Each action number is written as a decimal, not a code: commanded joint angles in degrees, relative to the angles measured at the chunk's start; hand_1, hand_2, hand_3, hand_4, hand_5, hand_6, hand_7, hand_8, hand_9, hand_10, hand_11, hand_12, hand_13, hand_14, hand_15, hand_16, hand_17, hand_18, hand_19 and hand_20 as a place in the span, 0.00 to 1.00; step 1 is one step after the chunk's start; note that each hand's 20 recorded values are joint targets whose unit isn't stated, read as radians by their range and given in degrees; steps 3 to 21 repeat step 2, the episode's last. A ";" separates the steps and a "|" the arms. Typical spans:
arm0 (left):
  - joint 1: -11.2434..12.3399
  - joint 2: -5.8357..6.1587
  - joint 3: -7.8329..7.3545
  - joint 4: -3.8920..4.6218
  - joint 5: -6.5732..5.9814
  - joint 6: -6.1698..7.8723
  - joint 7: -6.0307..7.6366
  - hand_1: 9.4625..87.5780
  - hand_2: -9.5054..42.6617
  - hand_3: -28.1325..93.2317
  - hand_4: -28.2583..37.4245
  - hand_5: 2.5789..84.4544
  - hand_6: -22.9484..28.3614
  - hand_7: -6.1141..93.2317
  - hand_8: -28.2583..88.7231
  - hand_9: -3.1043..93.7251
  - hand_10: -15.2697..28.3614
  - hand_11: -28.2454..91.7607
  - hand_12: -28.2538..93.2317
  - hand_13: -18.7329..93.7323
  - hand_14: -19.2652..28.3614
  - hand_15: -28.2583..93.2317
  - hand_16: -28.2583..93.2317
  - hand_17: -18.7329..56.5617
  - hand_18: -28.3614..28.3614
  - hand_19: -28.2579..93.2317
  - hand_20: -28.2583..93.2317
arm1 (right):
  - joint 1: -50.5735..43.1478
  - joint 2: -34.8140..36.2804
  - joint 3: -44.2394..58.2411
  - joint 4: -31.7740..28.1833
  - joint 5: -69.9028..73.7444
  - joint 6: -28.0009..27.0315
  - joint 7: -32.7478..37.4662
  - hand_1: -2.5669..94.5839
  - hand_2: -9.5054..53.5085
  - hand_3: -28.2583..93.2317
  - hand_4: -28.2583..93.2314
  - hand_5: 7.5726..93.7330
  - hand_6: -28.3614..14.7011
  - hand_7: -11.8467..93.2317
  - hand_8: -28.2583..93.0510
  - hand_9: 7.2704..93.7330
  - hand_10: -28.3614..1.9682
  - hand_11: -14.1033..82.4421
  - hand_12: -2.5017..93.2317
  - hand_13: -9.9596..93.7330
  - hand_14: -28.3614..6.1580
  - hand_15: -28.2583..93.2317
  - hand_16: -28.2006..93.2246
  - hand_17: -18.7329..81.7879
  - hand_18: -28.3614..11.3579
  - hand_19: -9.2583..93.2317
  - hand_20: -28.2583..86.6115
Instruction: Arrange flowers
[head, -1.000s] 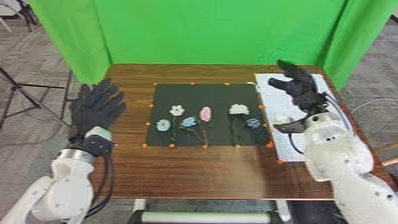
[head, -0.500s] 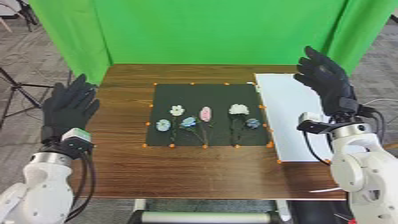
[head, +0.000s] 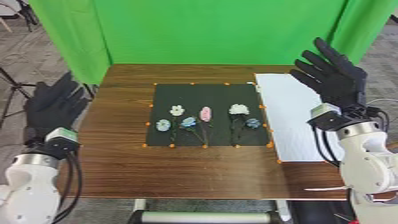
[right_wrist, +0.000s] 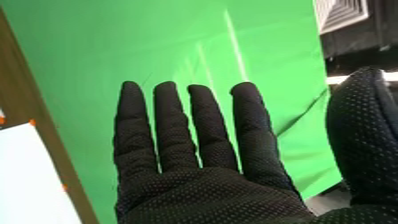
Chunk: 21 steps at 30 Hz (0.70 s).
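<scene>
With twelve o'clock at the far edge, the right hand (head: 340, 82) is held up at two o'clock from the black mat (head: 209, 91), its fingers straight and spread apart, the thumb also standing well away in the wrist view. Near it, the white sheet (head: 298, 120) is laid at three o'clock of the mat. On the mat, the dusty blue flower (head: 253, 123) is seen between three and four, the large white flower (head: 238, 109) between two and three, the pink flower (head: 206, 114) near the centre, the blue flower (head: 189, 122) and pale blue flower (head: 163, 125) towards eight, the small white flower (head: 177, 110) between nine and ten. The left hand (head: 51, 110) is raised at nine o'clock, its fingers extended and parted. The green curtain (head: 213, 32) is hung at twelve.
</scene>
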 joint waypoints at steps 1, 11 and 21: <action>-0.74 1.76 -0.82 -0.73 -2.12 1.50 2.25 0.21 0.35 0.80 0.00 0.37 0.56 0.16 0.17 0.27 0.66 0.35 0.30 0.28 0.66 0.41 0.18 0.17 0.71 0.40 0.30 | 0.76 -0.04 -0.46 -1.07 -2.58 -1.30 0.33 0.19 0.21 0.90 0.02 0.33 0.61 0.24 0.14 0.35 0.49 0.20 0.13 0.37 0.46 0.34 0.33 0.34 0.29 0.36 0.43; -1.32 1.65 -0.36 -0.53 -1.83 1.54 2.30 0.20 0.35 0.80 0.00 0.37 0.56 0.17 0.17 0.28 0.66 0.36 0.30 0.28 0.67 0.41 0.18 0.17 0.71 0.40 0.30 | 0.57 -0.07 -0.30 -1.26 -2.87 -1.04 0.18 0.19 0.20 0.90 0.02 0.33 0.61 0.24 0.14 0.35 0.49 0.19 0.13 0.37 0.46 0.34 0.33 0.34 0.28 0.36 0.43; -1.32 1.65 -0.36 -0.53 -1.83 1.54 2.30 0.20 0.35 0.80 0.00 0.37 0.56 0.17 0.17 0.28 0.66 0.36 0.30 0.28 0.67 0.41 0.18 0.17 0.71 0.40 0.30 | 0.57 -0.07 -0.30 -1.26 -2.87 -1.04 0.18 0.19 0.20 0.90 0.02 0.33 0.61 0.24 0.14 0.35 0.49 0.19 0.13 0.37 0.46 0.34 0.33 0.34 0.28 0.36 0.43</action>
